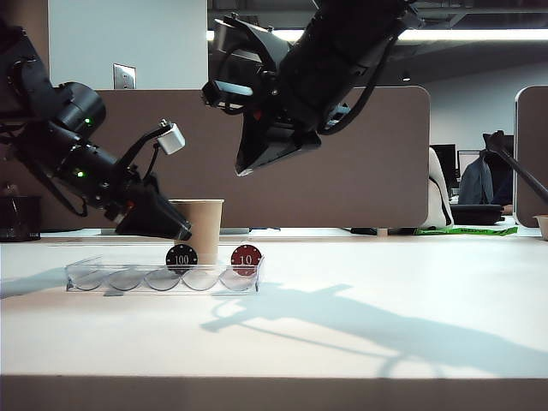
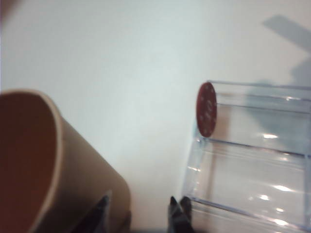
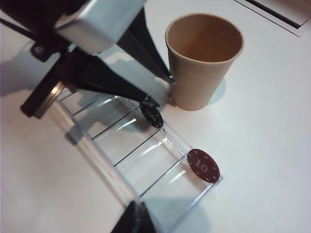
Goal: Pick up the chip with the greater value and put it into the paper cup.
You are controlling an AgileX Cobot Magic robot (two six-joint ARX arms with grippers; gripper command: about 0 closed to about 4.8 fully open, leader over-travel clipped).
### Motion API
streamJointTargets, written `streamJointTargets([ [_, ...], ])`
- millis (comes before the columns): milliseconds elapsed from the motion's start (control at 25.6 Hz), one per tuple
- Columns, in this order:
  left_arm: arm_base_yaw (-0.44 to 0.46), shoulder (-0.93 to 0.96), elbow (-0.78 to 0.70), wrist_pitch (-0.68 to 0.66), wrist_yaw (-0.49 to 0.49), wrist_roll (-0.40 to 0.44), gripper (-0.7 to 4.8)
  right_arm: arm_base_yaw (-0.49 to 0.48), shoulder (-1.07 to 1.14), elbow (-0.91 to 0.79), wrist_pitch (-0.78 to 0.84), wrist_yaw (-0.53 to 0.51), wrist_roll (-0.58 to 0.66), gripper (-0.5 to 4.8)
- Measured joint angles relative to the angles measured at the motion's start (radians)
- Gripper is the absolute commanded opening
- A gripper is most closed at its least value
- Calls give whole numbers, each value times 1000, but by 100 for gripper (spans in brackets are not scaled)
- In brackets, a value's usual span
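Left gripper [image 1: 175, 233] part open, empty, just above black chip [image 1: 181, 258]. Right gripper [image 3: 136, 219] far; shut.

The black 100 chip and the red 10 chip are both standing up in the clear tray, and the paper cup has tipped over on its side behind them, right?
Not quite. The cup stands upright behind the tray, its mouth up, as the exterior and right wrist views show. The black chip and red chip do stand on edge in the tray.
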Motion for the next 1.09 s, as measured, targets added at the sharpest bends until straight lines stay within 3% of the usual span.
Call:
streamJointTargets([
  [430,0,5,27,-139,25,2,156,0,0,0,0,0,0,-6],
  [1094,0,5,27,-143,21,20,156,0,0,0,0,0,0,-6],
])
